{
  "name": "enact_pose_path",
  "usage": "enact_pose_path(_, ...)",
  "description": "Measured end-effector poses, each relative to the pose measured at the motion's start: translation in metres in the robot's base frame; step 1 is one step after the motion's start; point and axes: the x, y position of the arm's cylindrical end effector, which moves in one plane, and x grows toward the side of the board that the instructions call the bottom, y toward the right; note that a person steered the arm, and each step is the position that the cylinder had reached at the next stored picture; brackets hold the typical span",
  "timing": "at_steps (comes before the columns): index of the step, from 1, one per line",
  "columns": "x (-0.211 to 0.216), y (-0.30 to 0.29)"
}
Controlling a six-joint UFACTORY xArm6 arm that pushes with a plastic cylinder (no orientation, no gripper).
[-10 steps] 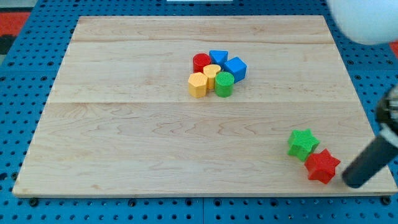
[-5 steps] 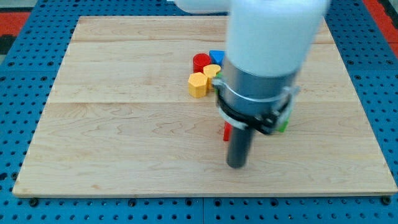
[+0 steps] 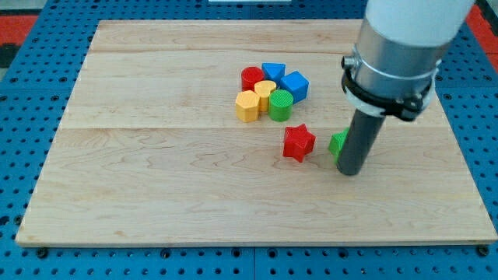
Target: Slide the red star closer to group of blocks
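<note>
The red star (image 3: 298,142) lies on the wooden board (image 3: 156,171), a short way below and to the right of the group. The group holds a red cylinder (image 3: 251,77), a blue triangular block (image 3: 273,71), a blue cube (image 3: 295,85), two yellow blocks (image 3: 247,106) (image 3: 264,91) and a green cylinder (image 3: 281,105). My tip (image 3: 350,171) is on the board to the right of the red star, apart from it. A green block (image 3: 338,143), mostly hidden by the rod, sits between the star and the rod.
The arm's white and grey body (image 3: 401,47) hangs over the board's upper right. Blue pegboard (image 3: 23,155) surrounds the board on all sides.
The red star and green block have gone from the board's lower right corner to just below right of the group. The rod swept left across the board, then came back right of the star.
</note>
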Motion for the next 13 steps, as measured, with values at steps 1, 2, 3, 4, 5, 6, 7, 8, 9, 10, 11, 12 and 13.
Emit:
enact_pose_path(1,-0.033,-0.021)
enact_pose_path(2,-0.033,-0.029)
enact_pose_path(3,-0.008,-0.036)
enact_pose_path(4,-0.021,-0.056)
enact_pose_path(5,-0.032,-0.062)
enact_pose_path(6,-0.034,-0.044)
enact_pose_path(7,0.000,-0.024)
enact_pose_path(8,0.009,-0.034)
enact_pose_path(9,0.003,-0.058)
enact_pose_path(10,-0.020,-0.094)
enact_pose_path(11,-0.036,-0.105)
enact_pose_path(12,-0.038,-0.105)
enact_pose_path(13,-0.032,-0.091)
